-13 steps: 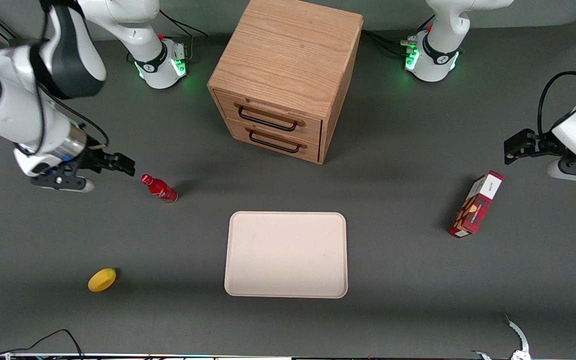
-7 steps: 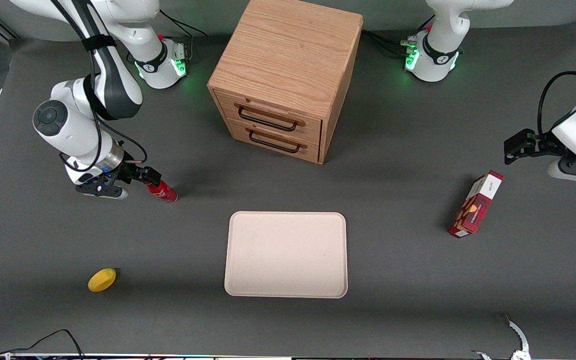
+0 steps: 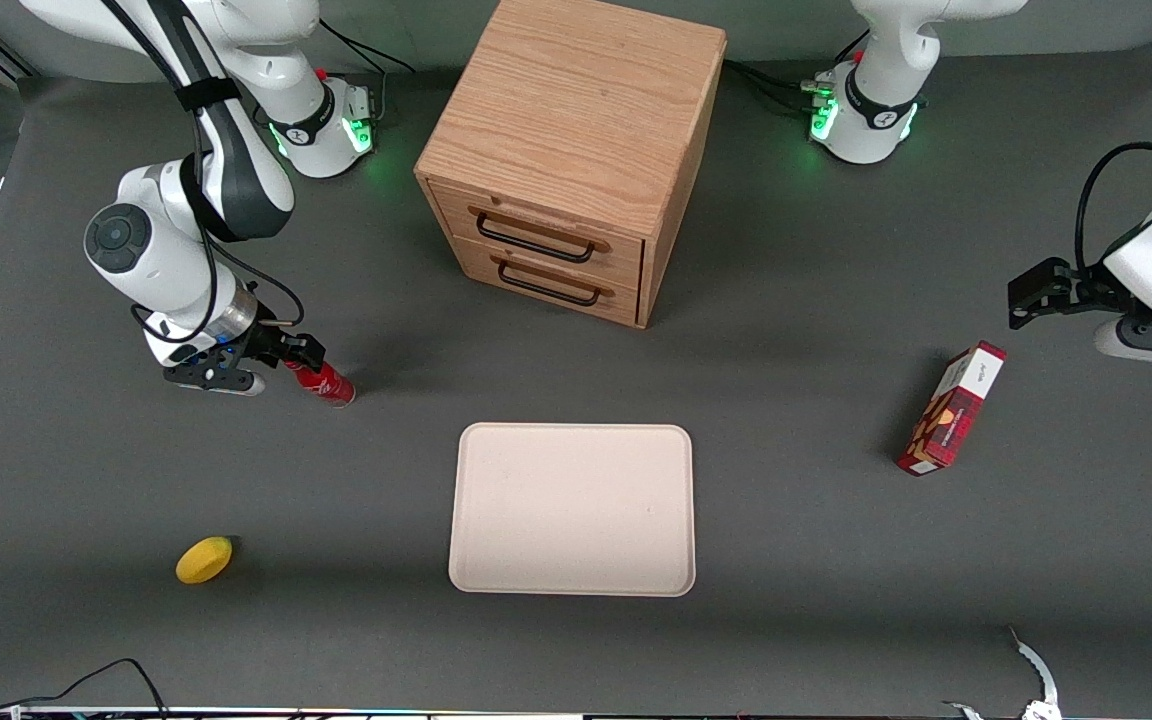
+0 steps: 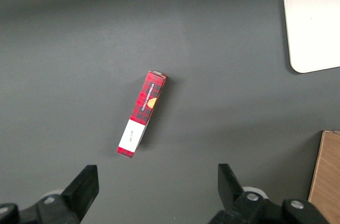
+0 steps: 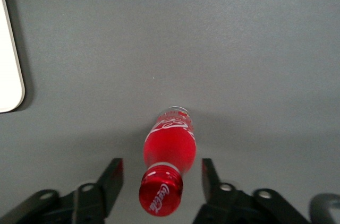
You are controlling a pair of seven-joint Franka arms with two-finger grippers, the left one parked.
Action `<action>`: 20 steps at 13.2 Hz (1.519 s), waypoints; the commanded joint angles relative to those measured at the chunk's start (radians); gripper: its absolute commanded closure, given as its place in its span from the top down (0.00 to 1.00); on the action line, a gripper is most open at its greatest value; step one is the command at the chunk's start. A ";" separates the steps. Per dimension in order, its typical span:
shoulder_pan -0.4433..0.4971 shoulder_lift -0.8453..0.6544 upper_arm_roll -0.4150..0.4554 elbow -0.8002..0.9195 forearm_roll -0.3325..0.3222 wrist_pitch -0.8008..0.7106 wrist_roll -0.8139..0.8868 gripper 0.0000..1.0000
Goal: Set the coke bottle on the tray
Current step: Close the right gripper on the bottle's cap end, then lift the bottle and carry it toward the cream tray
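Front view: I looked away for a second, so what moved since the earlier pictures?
The right arm swung in toward the coke bottle; its gripper now sits at the bottle's cap, fingers open on either side, not gripping. The bottle stands where it was, and the tray, drawer cabinet, snack box and yellow fruit stayed put.

The gripper is closing in over the coke bottle, its open fingers now flanking the cap.

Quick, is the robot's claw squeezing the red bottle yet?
Gripper: open, fingers on either side of the coke bottle, not squeezing it yet.
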 commanded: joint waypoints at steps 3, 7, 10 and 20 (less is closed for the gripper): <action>0.010 -0.023 0.012 -0.015 0.019 0.019 0.016 0.04; 0.013 -0.052 0.012 0.057 0.014 -0.074 0.010 0.00; 0.012 -0.058 0.012 0.314 0.005 -0.403 0.002 0.00; 0.124 0.489 0.168 1.397 -0.113 -0.955 0.251 0.00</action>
